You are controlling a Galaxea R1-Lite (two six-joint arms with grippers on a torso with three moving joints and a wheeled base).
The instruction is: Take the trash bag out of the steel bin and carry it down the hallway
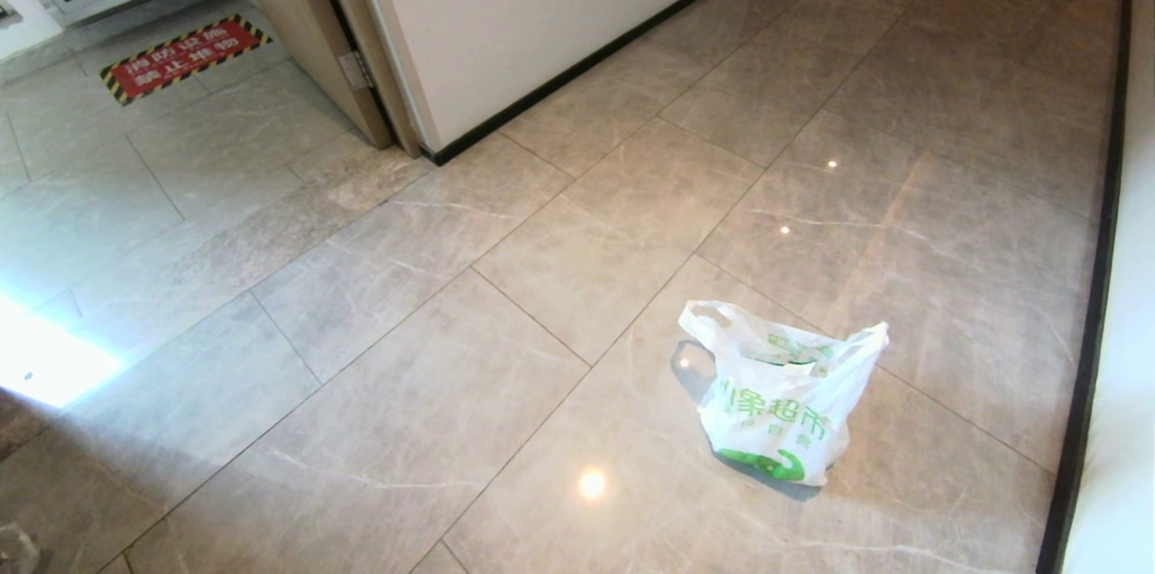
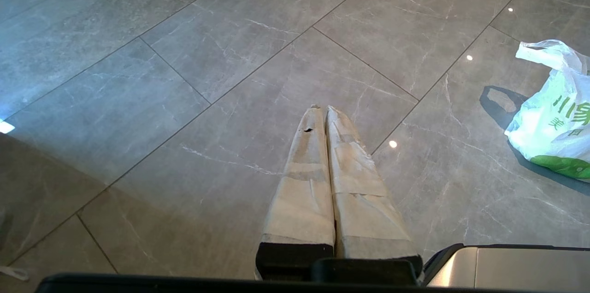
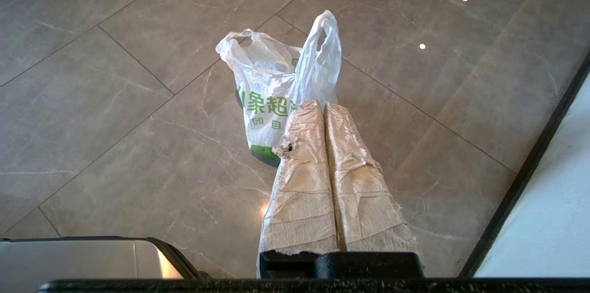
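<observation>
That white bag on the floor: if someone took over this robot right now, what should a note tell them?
Left claw: shut, empty, above bare tiles.
Right claw: shut, empty, held above the floor with the bag beyond it.
Trash bag: standing on the hallway floor near the right-hand wall, handles up, nothing holding it.
Steel bin: not in view.
Done: bag is out of the bin and in the hallway.
Left: apparently nothing, unless it must travel further.
</observation>
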